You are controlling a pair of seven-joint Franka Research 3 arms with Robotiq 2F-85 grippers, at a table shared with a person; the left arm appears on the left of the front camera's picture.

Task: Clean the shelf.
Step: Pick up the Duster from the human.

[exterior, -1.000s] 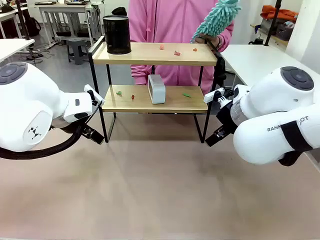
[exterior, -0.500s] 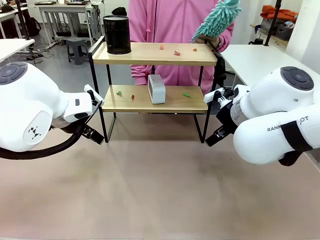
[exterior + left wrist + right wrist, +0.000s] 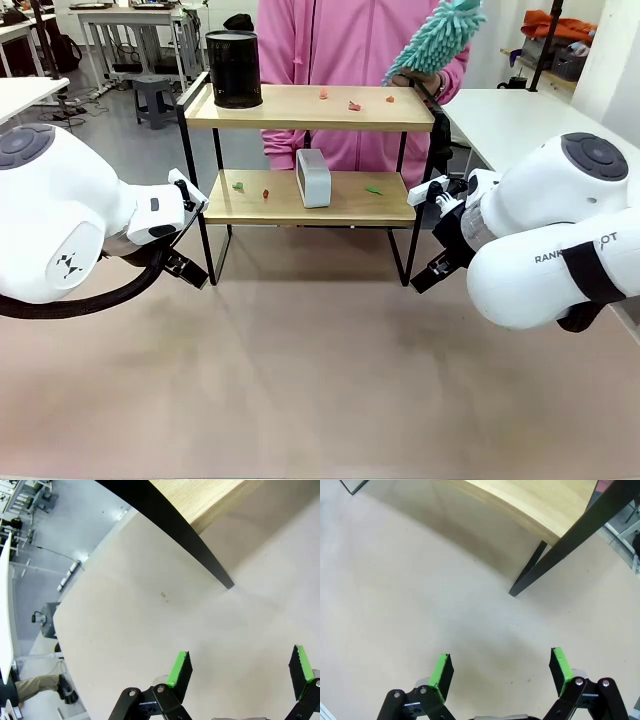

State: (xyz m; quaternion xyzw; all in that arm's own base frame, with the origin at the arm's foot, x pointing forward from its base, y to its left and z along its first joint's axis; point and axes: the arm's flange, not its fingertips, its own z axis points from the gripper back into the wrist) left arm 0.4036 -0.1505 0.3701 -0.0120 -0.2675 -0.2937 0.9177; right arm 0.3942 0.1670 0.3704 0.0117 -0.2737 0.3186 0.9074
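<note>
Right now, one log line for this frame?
left gripper: open, empty | right gripper: open, empty | shelf: scraps on both boards | person's hand: holding teal duster

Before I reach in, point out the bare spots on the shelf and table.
Widest: the table in front of the shelf. On its top board, a bare stretch between the black canister and the small scraps. Crowded: the lower board, with the white box mid-board and coloured bits on both sides.

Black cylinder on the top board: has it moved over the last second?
No. The cylinder stands where it did, at the left end of the shelf's top board.
</note>
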